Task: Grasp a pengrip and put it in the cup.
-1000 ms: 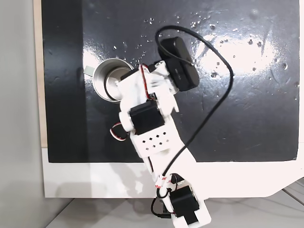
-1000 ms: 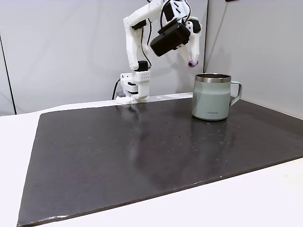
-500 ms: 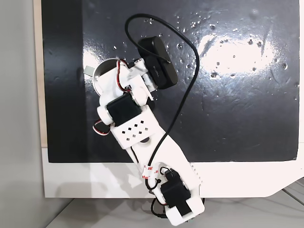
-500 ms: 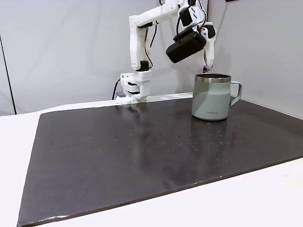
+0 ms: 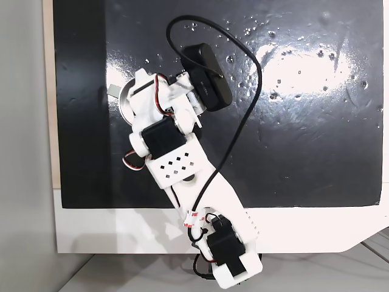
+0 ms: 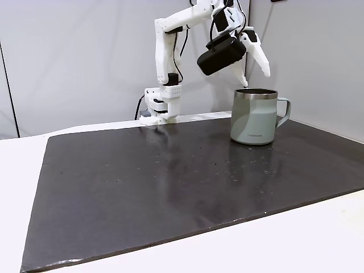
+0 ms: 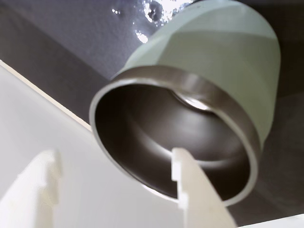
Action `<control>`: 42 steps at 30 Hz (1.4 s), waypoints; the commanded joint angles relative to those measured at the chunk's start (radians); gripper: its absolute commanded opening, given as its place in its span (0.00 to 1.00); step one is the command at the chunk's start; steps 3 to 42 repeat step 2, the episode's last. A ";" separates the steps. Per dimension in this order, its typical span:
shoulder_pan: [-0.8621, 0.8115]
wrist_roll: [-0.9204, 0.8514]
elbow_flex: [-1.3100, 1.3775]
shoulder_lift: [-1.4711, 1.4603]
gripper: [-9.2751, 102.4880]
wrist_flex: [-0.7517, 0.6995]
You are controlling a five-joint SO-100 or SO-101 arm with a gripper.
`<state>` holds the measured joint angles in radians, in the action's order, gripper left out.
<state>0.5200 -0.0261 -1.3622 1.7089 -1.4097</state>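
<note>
Wrist view shows the gripper [image 7: 114, 183] with its two white fingers spread wide and nothing between them, poised above the open mouth of the cup [image 7: 190, 109], a pale green mug with a steel rim and dark steel inside. From the side, a fixed view has the gripper [image 6: 256, 74] splayed just above that rim, one finger pointing down at the mouth and the other angled out past it, with the black webcam [image 6: 222, 55] riding on the wrist. The pengrip cannot be made out anywhere: the part of the cup's floor that the wrist view shows looks bare, and much of the inside is hidden in shadow or behind the near finger, so it has probably gone in but I cannot confirm it. The cup [image 6: 254, 116] stands upright on the black mat [image 6: 170, 193] near the counter's far right corner in this view, its handle turned away from the arm's base [image 6: 162, 108]. In the top-down fixed view, the arm [image 5: 176, 164] covers most of the cup [image 5: 126, 97], which sits by the mat's left edge. The step in hand looks like release and retreat; done well, that means lifting straight up with the fingers spread so neither one catches the thin rim and tips the cup.
</note>
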 commanded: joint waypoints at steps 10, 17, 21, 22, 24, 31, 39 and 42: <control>-0.020 -0.015 0.057 0.034 0.34 -0.009; -0.020 -0.015 0.057 0.034 0.34 -0.009; -0.020 -0.015 0.057 0.034 0.34 -0.009; -0.020 -0.015 0.057 0.034 0.34 -0.009; -0.020 -0.015 0.057 0.034 0.34 -0.009; -0.020 -0.015 0.057 0.034 0.34 -0.009; -0.020 -0.015 0.057 0.034 0.34 -0.009; -0.020 -0.015 0.057 0.034 0.34 -0.009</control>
